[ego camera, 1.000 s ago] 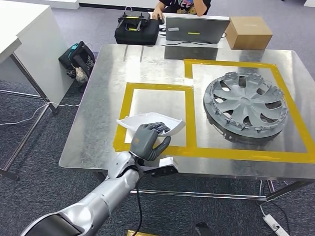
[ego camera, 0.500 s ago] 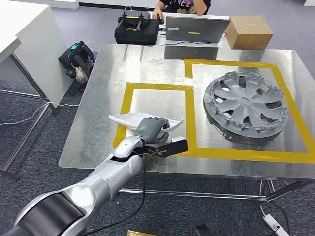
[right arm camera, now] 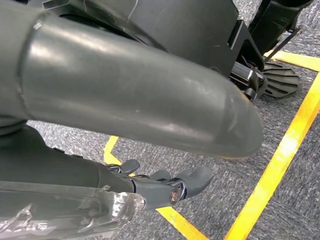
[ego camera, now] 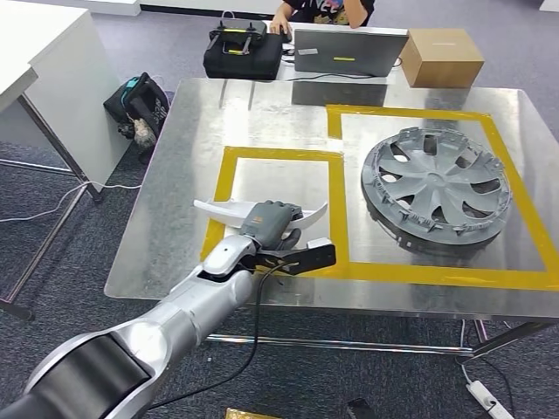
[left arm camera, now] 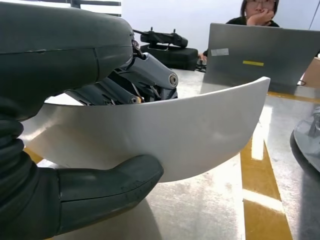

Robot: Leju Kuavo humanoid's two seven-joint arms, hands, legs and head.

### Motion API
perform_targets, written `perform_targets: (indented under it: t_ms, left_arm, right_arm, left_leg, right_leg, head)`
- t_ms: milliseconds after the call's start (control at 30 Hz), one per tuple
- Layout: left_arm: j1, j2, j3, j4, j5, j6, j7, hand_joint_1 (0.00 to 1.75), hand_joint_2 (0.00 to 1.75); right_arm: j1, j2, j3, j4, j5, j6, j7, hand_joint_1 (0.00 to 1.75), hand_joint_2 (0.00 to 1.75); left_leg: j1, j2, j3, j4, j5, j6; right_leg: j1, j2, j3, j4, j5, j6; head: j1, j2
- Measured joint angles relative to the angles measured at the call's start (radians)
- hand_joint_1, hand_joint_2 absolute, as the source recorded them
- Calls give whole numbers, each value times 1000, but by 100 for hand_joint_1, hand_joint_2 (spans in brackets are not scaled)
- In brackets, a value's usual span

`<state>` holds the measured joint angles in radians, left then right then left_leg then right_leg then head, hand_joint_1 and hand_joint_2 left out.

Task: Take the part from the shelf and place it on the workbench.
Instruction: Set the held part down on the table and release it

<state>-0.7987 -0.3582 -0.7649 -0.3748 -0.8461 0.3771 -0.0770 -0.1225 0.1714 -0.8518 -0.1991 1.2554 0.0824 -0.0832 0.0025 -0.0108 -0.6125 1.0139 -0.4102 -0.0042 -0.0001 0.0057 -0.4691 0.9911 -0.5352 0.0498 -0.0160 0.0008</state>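
White curved part (ego camera: 224, 210), a long shell-like trim piece, sits in the left hand (ego camera: 269, 225) over the near left side of the metal table (ego camera: 171, 209), above the near edge of the smaller yellow tape square (ego camera: 334, 209). In the left wrist view the part (left arm camera: 170, 130) is clamped between the thick thumb (left arm camera: 109, 187) on one face and the darker fingers (left arm camera: 151, 75) on the other (whether its lower edge touches the table cannot be told). The silver left arm (ego camera: 165, 319) reaches in from the lower left.

Well apart to the right, a grey wheel cover (ego camera: 435, 185) lies flat inside the larger taped outline. Beyond the far edge of the table stand a laptop (ego camera: 348, 52), a cardboard box (ego camera: 440, 57) and a black case (ego camera: 243, 52), with a person (ego camera: 323, 10) seated behind them.

The right hand (right arm camera: 166, 187) hangs above grey carpet (right arm camera: 264, 110) marked with yellow lines, its fingers loosely extended and holding nothing.
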Motion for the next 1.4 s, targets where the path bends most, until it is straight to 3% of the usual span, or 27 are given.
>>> perform_targets:
  t_ms: [167, 300, 400, 533, 1067, 1200, 1400]
  left_arm:
    - [-5, 0, -7, 2, 8, 26, -14, 175, 175]
    - [-11, 0, -18, 2, 28, 53, -28, 0, 175]
    - [-17, -1, -28, 2, 49, 49, -31, 0, 175]
    - [-18, -1, -52, 2, 63, 64, -41, 0, 0]
    - [-19, -1, -107, 11, 123, 60, -45, 0, 0]
    - [-6, -1, -92, 13, 201, 102, -129, 0, 0]
    - [28, -1, -27, -27, 403, 182, -364, 0, 0]
  right_arm:
    - [0, 0, 0, 0, 0, 0, 0, 0, 0]
    - [0, 0, 0, 0, 0, 0, 0, 0, 0]
    - [0, 0, 0, 0, -4, 0, 0, 0, 0]
    - [0, 0, 0, 0, -9, 0, 0, 0, 0]
    - [-1, 0, 0, 0, -26, 0, -3, 0, 0]
    - [1, 0, 0, 0, -33, -3, -3, 0, 0]
    - [5, 0, 0, 0, -39, -10, -6, 0, 0]
  left_leg:
    - [0, 0, 0, 0, 0, 0]
    - [0, 0, 0, 0, 0, 0]
    - [0, 0, 0, 0, 0, 0]
    - [0, 0, 0, 0, 0, 0]
    - [0, 0, 0, 0, 0, 0]
    - [0, 0, 0, 0, 0, 0]
    - [0, 0, 0, 0, 0, 0]
  right_leg:
    - [0, 0, 0, 0, 0, 0]
    - [0, 0, 0, 0, 0, 0]
    - [0, 0, 0, 0, 0, 0]
    - [0, 0, 0, 0, 0, 0]
    - [0, 0, 0, 0, 0, 0]
    - [0, 0, 0, 0, 0, 0]
    - [0, 0, 0, 0, 0, 0]
  head:
    - [0, 0]
    - [0, 0]
    - [0, 0]
    - [0, 0]
    - [0, 0]
    - [0, 0]
    - [0, 0]
